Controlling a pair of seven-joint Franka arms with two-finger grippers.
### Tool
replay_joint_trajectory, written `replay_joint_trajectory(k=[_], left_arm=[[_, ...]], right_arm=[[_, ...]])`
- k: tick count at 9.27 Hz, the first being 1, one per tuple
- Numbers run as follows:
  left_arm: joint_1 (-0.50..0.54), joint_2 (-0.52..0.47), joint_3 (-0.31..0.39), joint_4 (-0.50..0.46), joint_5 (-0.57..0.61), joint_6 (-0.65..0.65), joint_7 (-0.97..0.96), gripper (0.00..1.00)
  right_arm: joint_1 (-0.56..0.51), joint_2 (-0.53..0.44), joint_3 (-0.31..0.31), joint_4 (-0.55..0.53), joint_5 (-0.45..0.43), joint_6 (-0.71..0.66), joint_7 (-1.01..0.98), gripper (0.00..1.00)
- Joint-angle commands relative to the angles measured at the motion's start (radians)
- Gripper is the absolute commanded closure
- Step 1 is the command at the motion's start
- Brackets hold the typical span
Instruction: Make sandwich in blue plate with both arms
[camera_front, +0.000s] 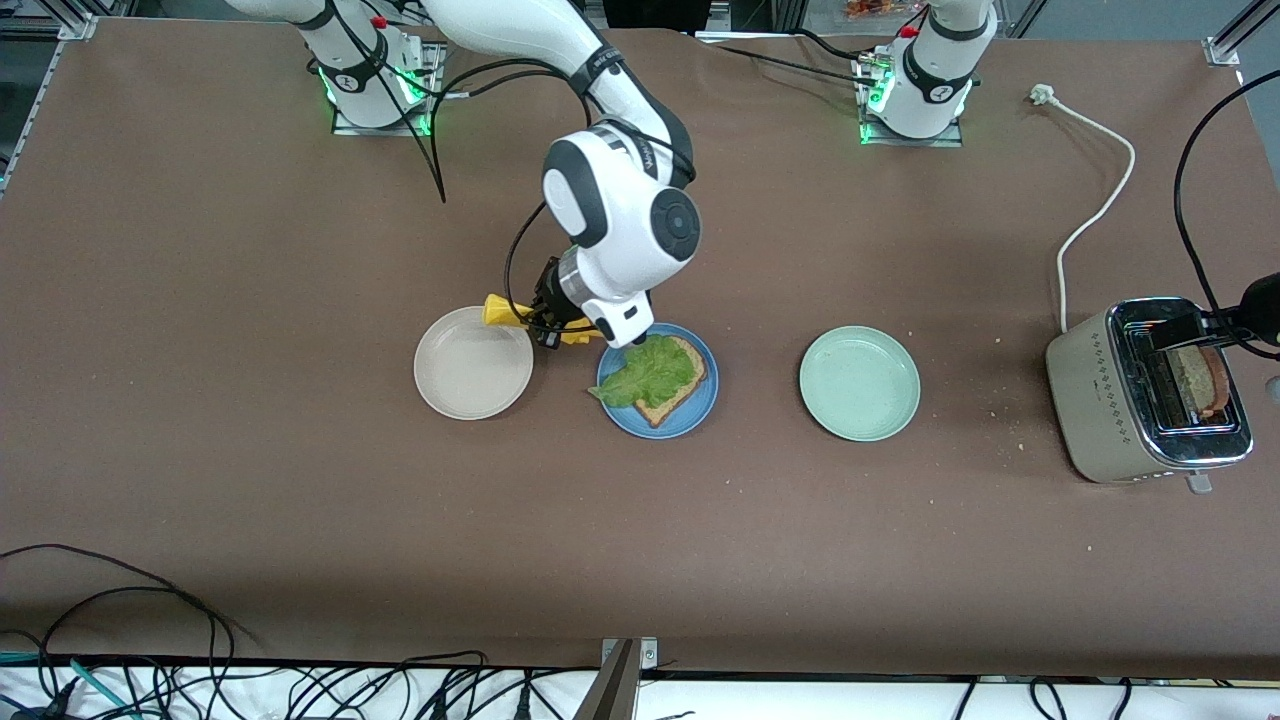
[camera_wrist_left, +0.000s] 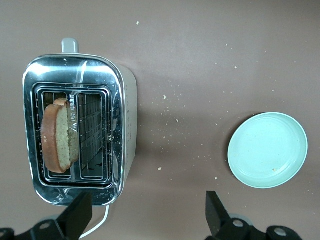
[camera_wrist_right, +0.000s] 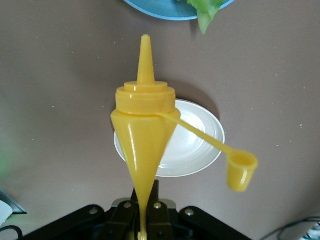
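We are holding a yellow squeeze bottle (camera_wrist_right: 142, 130) pinched tight in the right gripper (camera_wrist_right: 141, 220), its cap (camera_wrist_right: 241, 171) dangling open on a strap, just over the gap between the beige plate (camera_front: 440, 385) and the blue plate (camera_front: 700, 405); we are judging the step to be saucing, so the nozzle should be tipping over the middle of the lettuce leaf (camera_front: 645, 372), which is lying on a bread slice (camera_front: 672, 395) in the blue plate, and squeezing gently to keep sauce off the rim. The left gripper (camera_wrist_left: 145, 217) is hovering over the toaster (camera_wrist_left: 80, 132) with its fingers spread wide and empty; it should be descending squarely onto the second bread slice (camera_wrist_left: 56, 135) standing in one slot. The left wrist view and the front view are showing which slot is holding that slice; only the right wrist view is showing the loose cap; only the front view is showing the half-built sandwich.
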Motion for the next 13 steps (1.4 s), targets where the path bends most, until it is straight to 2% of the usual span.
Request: replay_joint_trajectory(k=[1, 3, 5, 8, 10, 13], left_arm=[[0.002, -0.014, -0.006, 0.010, -0.008, -0.022, 0.007, 0.00], [0.007, -0.026, 0.003, 0.010, -0.007, -0.038, 0.016, 0.00], [0.034, -0.023, 0.011, 0.008, -0.007, -0.040, 0.061, 0.00], [0.083, 0.003, 0.014, 0.002, -0.002, -0.037, 0.117, 0.00], [0.083, 0.014, 0.012, -0.001, 0.070, -0.037, 0.120, 0.00], [0.123, 0.044, 0.012, -0.007, 0.096, -0.029, 0.141, 0.02]], right_arm=[[-0.168, -0.098, 0.003, 0.006, 0.205, -0.029, -0.165, 0.95], [-0.341, -0.121, 0.007, -0.013, 0.432, -0.070, -0.327, 0.95], [-0.507, -0.120, 0.014, -0.049, 0.616, -0.130, -0.543, 0.95], [-0.725, -0.106, 0.019, -0.127, 0.816, -0.237, -0.917, 0.95], [-0.806, -0.081, 0.020, -0.209, 0.914, -0.279, -1.129, 0.95], [-0.897, 0.050, 0.023, -0.244, 1.092, -0.378, -1.429, 0.95]])
